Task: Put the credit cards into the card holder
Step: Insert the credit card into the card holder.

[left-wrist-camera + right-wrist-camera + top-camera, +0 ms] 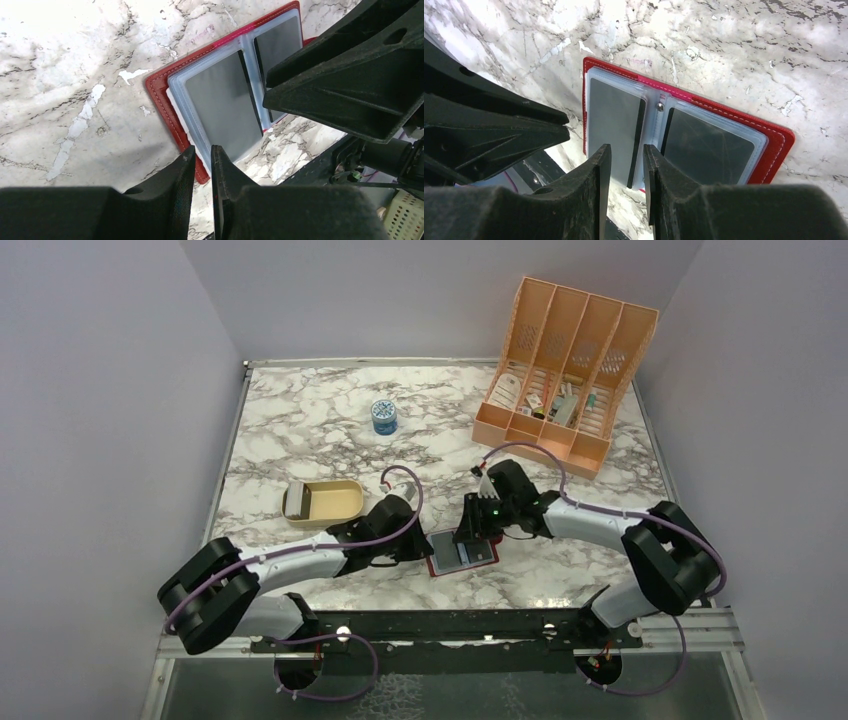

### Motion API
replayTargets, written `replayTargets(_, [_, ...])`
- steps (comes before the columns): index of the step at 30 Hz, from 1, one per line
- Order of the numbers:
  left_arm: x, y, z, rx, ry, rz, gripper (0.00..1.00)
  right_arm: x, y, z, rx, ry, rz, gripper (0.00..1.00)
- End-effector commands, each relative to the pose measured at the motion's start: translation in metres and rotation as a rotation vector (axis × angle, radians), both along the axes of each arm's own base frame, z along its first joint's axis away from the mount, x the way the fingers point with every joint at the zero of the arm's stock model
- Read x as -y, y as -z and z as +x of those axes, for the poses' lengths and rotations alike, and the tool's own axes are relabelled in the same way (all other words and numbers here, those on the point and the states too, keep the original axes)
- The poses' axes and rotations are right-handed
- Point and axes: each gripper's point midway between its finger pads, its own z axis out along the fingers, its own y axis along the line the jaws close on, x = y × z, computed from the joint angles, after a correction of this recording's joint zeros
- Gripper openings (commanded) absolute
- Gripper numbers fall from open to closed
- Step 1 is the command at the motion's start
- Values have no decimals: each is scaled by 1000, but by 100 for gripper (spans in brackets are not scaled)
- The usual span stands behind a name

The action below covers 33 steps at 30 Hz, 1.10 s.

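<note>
While open flat near the table's (300, 430) front edge, card holder (452, 558) between two narrowly parted pairs of jaws.

The left gripper (202, 150) and right gripper (626, 147) closely flank the card holder (651, 100); the marble table (330, 420) behind it lies open

Card holder (780, 141): red leather-look cover, fine grain, stitched edge. Inner pockets (651, 125): clear soft plastic, glossy, w/ small shiny metal snap (660, 106). Cards (611, 122): grey, matt-ish under the film. Table (734, 45): marble-pattern top, smooth, slight sheen. Right gripper (626, 152) fingers (589, 200): black, matt, rough-grained plastic. Organizer (570, 350): peach plastic, perforated.
</note>
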Motion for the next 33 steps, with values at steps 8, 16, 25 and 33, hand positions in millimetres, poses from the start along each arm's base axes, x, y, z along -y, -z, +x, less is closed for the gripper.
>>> replayTargets(8, [1, 11, 4, -4, -13, -1, 25, -13, 8, 9, 6, 9, 6, 27])
replayTargets(16, [8, 11, 7, 8, 7, -17, 26, -17, 10, 8, 19, -4, -9, 15])
replayTargets(25, [14, 12, 8, 8, 32, -28, 23, -20, 14, 2, 27, -12, -40, 8])
replayTargets(33, [8, 8, 9, 16, 14, -3, 23, -8, 1, 5, 68, 26, -82, 20])
